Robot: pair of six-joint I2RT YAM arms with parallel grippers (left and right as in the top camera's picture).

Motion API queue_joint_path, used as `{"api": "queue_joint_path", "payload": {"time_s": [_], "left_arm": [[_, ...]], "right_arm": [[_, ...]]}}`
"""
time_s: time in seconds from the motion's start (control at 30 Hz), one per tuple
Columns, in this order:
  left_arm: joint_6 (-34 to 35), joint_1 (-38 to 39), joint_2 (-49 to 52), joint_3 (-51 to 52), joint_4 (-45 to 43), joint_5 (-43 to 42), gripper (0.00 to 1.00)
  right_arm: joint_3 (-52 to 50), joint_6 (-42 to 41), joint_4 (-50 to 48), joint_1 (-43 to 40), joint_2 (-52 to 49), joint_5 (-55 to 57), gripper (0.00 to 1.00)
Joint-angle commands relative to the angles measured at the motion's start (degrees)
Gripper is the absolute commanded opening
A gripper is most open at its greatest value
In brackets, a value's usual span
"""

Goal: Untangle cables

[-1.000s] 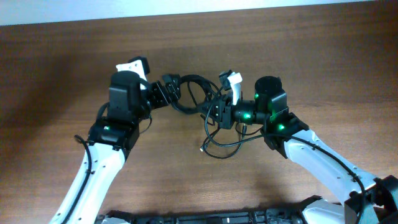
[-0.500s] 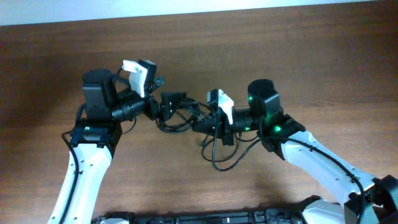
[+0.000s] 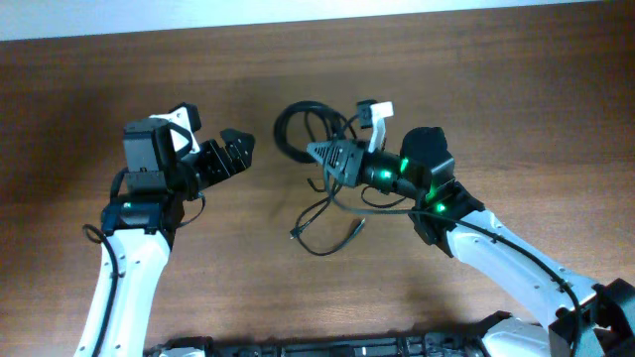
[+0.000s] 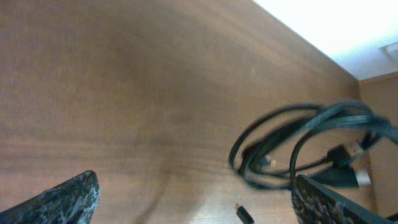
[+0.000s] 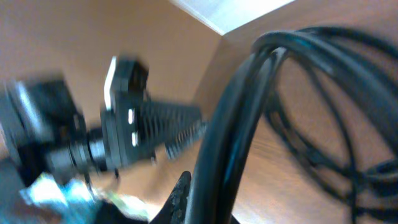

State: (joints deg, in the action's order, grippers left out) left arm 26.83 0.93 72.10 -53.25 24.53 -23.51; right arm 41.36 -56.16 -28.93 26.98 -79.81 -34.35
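1. The cables (image 3: pixel 282 132) are found as one tangled black bunch near the middle of the surface (image 3: pixel 496 89), a little toward its far edge. How many separate cords are in the bunch cannot be counted.
2. A rounded loop is seen at the far side of the bunch. Thinner strands are trailed from it toward the near edge, where one small plug end (image 3: pixel 296 232) is seen on the wood.
3. The bunch is clamped by the right tool (image 3: pixel 314 151), whose jaws are drawn together on the cords at the near-right side of the loop.
4. In the right wrist view the gripped cords are shown very close and blurred, with several strands run side by side.
5. The left tool (image 3: pixel 232 155) is held with its jaws spread wide and nothing between them. It is set to the left of the loop, near it but apart from it.
6. In the left wrist view its two fingers (image 4: pixel 62 199) are seen at the lower corners, and the loops are seen toward the right, beyond the right-hand finger.
7. Two arms are counted: the left arm (image 3: pixel 129 268) and the right arm (image 3: pixel 516 260), both reached in from the near edge of the surface.
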Motion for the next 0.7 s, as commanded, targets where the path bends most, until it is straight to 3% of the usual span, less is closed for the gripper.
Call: {"api": "queue_joint_path", "payload": {"time_s": [0.0,0.1,0.13,0.17,0.23,0.27,0.3,0.33,0.37,0.4,0.5,0.53,0.57,0.67], "left_arm": [[10.58,-0.24,-0.76,-0.35,2.75,0.81,0.99],[12.61,-0.24,-0.74,-0.35,7.1,0.81,0.99],[12.61,-0.24,-0.74,-0.35,7.26,0.31,0.99],[12.61,-0.24,-0.76,-0.35,7.21,-1.62,0.99],[12.41,-0.24,-0.76,-0.35,6.84,-5.62,0.99],[11.69,-0.24,-0.74,-0.35,6.84,-4.98,0.99],[11.69,-0.24,-0.74,-0.35,6.82,-4.5,0.99],[11.72,-0.24,-0.74,-0.35,6.8,-4.46,0.99],[11.72,-0.24,-0.74,-0.35,6.82,-3.8,0.99],[11.72,-0.24,-0.74,-0.35,6.82,-3.58,0.99],[10.82,0.22,-0.74,-0.35,5.14,-4.04,0.99],[6.67,2.25,-0.76,-0.37,1.68,-4.98,0.99],[6.4,8.11,-0.74,-0.59,-2.12,0.11,0.99],[7.21,16.02,0.92,-3.65,-2.19,9.35,0.99]], "right_arm": [[1.07,-25.31,-0.48,0.02,0.59,10.56,0.07],[1.07,-37.38,-0.46,0.02,0.59,12.59,0.09],[1.07,-37.09,-0.24,0.02,0.57,13.35,0.11],[1.07,-34.93,1.31,0.02,0.57,15.58,0.11],[1.07,-20.15,9.03,0.02,0.46,22.58,0.15],[1.07,-4.42,12.37,0.04,-0.35,23.37,0.31],[1.07,12.31,13.62,0.5,-1.29,20.15,0.34],[1.07,24.63,16.26,1.53,-1.46,14.67,0.48],[1.09,25.97,17.53,2.14,-1.46,11.76,0.84],[1.09,25.94,20.7,2.29,-1.29,10.58,0.98],[1.09,25.92,28.0,-5.05,4.42,15.08,0.98],[1.09,25.92,28.15,-8.87,8.24,15.08,0.98],[1.09,25.92,28.17,-18.34,16.83,15.1,0.98],[1.09,25.92,29.86,-30.53,24.41,15.08,0.98]]}}
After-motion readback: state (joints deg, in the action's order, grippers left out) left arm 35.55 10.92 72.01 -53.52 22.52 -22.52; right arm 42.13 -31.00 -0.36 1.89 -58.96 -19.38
